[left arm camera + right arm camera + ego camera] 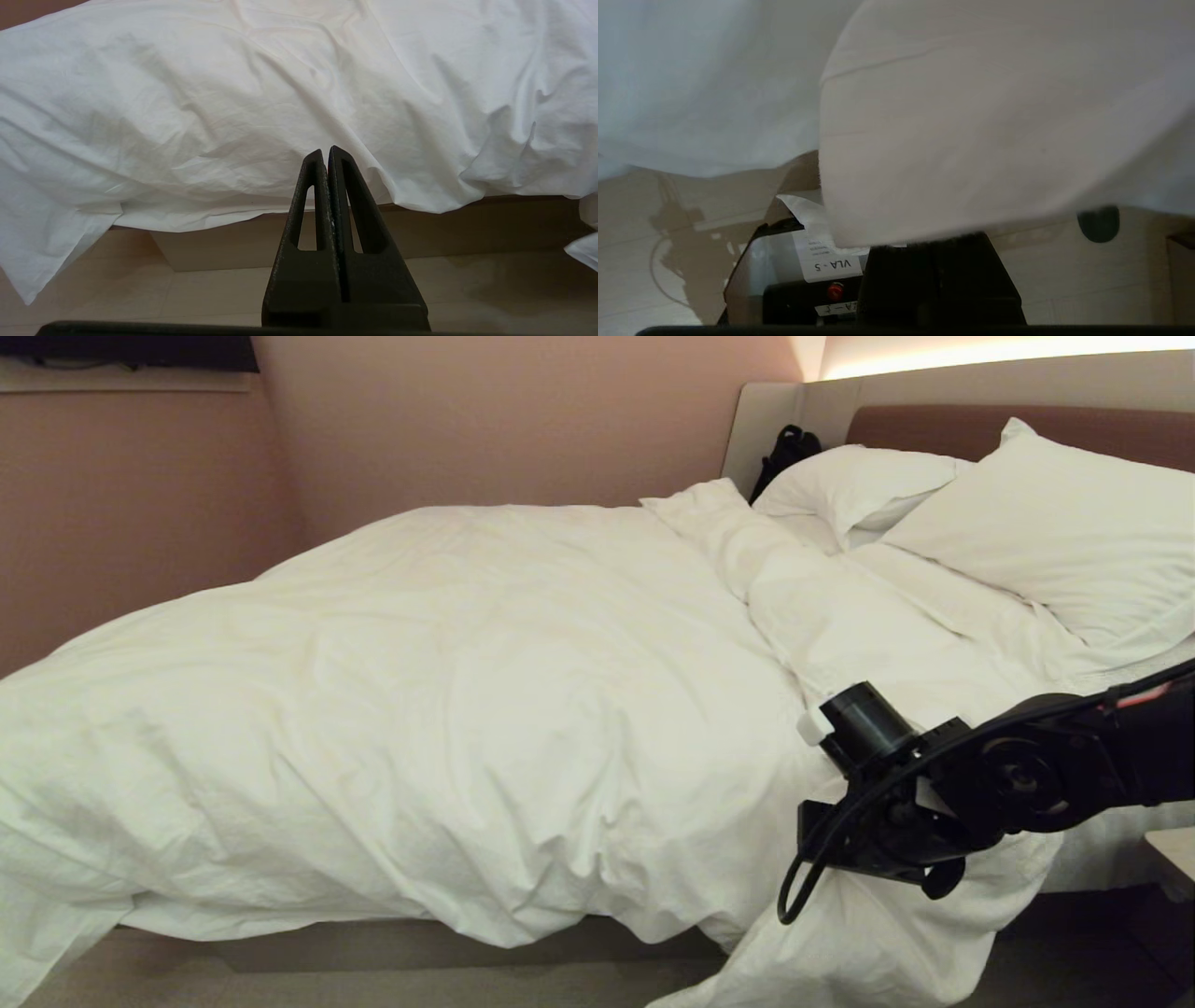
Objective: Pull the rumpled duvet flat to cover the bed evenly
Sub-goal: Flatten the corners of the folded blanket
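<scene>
The duvet point(467, 691) lies puffy and creased over most of the bed point(373, 943), with a bunched ridge running up toward the pillows and its near edge hanging over the side. My right gripper point(845, 859) is at the bed's near right, down against a hanging fold of it. In the right wrist view white duvet cloth point(971, 116) drapes over the right gripper point(936, 242) and hides its fingertips; it is shut on that cloth. My left gripper point(325, 151) is shut and empty, held level in front of the bed's side, its fingertips above the duvet's lower edge point(233, 140).
Two white pillows point(1055, 513) point(850, 476) lean on the brown headboard point(934, 425), with a black object point(786, 453) beside them. A low stand point(1178, 859) sits at the right edge. My own base with a paper label point(826, 266) shows below the right gripper. Pale floor point(140, 298) runs along the bed.
</scene>
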